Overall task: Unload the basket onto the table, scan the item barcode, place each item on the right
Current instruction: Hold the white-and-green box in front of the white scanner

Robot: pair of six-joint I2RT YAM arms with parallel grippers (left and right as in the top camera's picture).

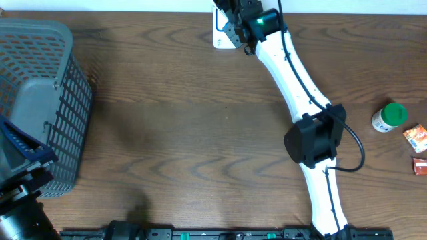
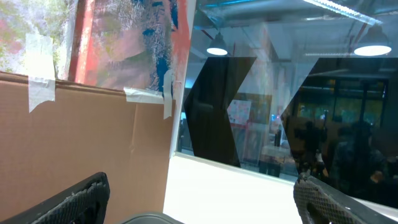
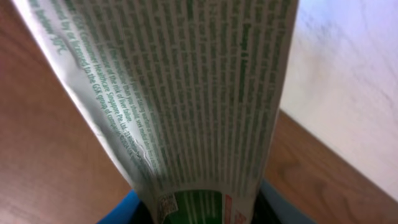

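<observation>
The item is a white tube point(image 3: 186, 93) printed with fine green text. It fills the right wrist view, reaching away from the jaws over the brown table. My right gripper point(image 1: 230, 28) is at the table's far edge, shut on the tube's narrow end, with blue jaw parts showing on either side. From overhead a separate white thing with a blue line shows beside the gripper. A small blurred square code point(image 3: 165, 204) sits near the jaws; a striped barcode is out of view. My left gripper point(image 2: 202, 208) is open and empty, pointing up at cardboard and windows.
A grey mesh basket point(image 1: 63, 100) stands at the left edge, with the left arm's blue part point(image 1: 27, 152) over it. At the right edge are a white bottle with a green cap point(image 1: 388, 117), an orange packet point(image 1: 415, 137) and a red packet point(image 1: 420, 165).
</observation>
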